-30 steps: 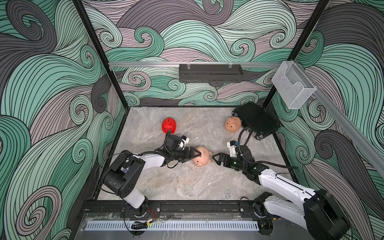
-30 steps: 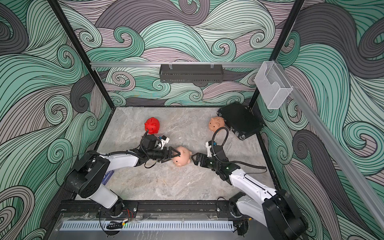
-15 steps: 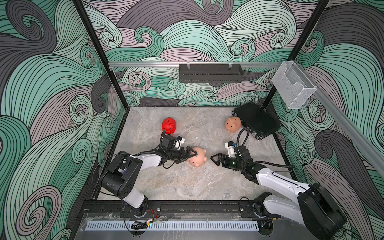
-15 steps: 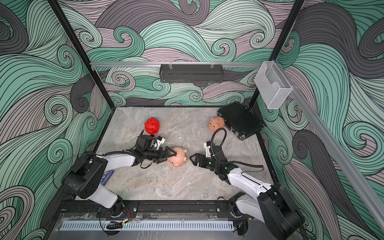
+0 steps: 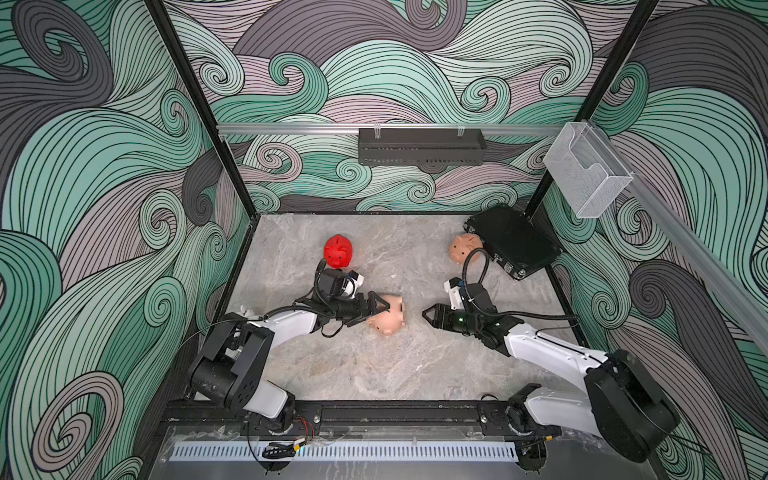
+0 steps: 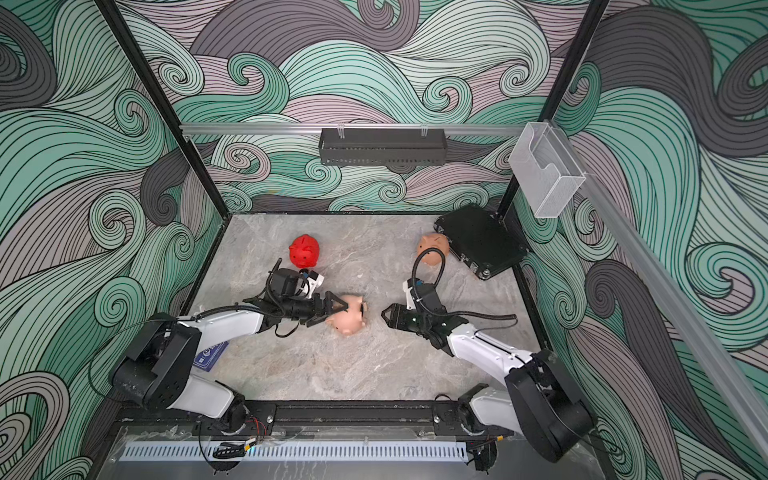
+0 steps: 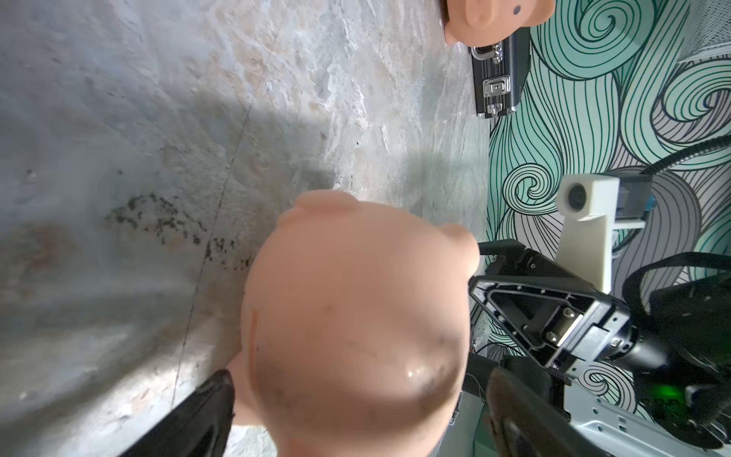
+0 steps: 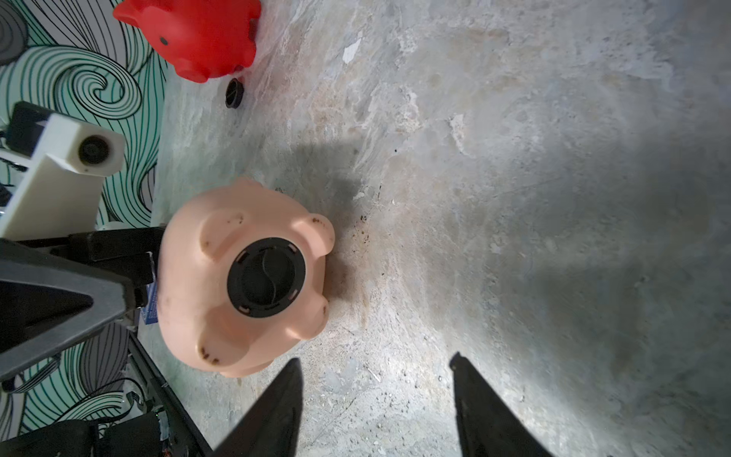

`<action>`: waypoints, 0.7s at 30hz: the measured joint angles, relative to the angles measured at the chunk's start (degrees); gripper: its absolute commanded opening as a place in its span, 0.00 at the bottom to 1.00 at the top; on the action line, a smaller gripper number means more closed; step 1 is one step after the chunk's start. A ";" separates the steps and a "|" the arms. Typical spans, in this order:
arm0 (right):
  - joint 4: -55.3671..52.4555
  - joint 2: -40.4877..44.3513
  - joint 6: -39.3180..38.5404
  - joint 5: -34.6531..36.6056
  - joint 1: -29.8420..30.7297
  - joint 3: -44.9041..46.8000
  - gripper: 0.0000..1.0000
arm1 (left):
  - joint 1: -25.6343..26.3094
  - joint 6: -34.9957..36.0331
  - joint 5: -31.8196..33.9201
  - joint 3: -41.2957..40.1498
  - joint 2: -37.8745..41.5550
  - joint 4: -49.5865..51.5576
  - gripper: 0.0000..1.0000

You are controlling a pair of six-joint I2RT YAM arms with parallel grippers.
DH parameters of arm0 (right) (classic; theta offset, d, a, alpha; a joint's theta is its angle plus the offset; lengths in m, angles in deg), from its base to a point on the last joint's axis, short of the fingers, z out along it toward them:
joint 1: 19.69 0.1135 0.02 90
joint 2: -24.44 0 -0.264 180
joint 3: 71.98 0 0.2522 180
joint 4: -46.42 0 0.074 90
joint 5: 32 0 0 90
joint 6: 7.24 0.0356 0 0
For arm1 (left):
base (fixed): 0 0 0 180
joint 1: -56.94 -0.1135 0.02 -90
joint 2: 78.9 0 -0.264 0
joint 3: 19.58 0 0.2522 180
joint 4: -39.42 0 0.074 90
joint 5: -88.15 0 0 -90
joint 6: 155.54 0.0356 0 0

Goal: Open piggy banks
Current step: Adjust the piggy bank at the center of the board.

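Surroundings: black case [image 5: 513, 241] in the far right corner, far peach pig [image 5: 463, 247] just beside it; loose black plug [image 8: 234, 93] next to the red pig [image 5: 338, 251].
Between the arms: near peach pig [image 5: 390, 319] on its side mid-bench, belly plug [image 8: 266, 277] in place, facing the right claw.
Left claw [image 5: 376, 311]: spread wide either side of that pig, not clamping.
Right claw [image 8: 375, 359]: partly spread, empty, near the pig.
Writing: blue card [image 6: 210, 355] under the left arm, unreadable.
Bench [image 5: 374, 365]: grey marble look; walls of wave swirls.

White arms [image 5: 291, 324], black joints [image 5: 224, 374], cables [image 5: 540, 316]
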 measured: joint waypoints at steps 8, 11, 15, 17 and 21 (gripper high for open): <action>-0.94 -9.64 1.53 2.23 2.12 -5.84 0.39 | 0.07 0.28 3.78 0.61 1.16 3.58 0.99; -1.46 -12.59 1.77 2.69 2.78 -7.80 0.36 | 0.17 0.24 4.68 0.63 1.16 4.00 0.99; -1.60 -16.00 1.88 2.78 3.98 -10.40 0.35 | 0.17 0.17 5.16 1.51 1.14 4.44 0.99; -1.66 -17.40 1.99 2.78 4.66 -11.45 0.35 | 0.17 0.15 5.29 2.29 1.09 4.52 0.99; -1.57 -19.21 2.80 2.75 6.25 -12.55 0.33 | 0.28 0.15 5.35 3.32 1.09 4.31 0.99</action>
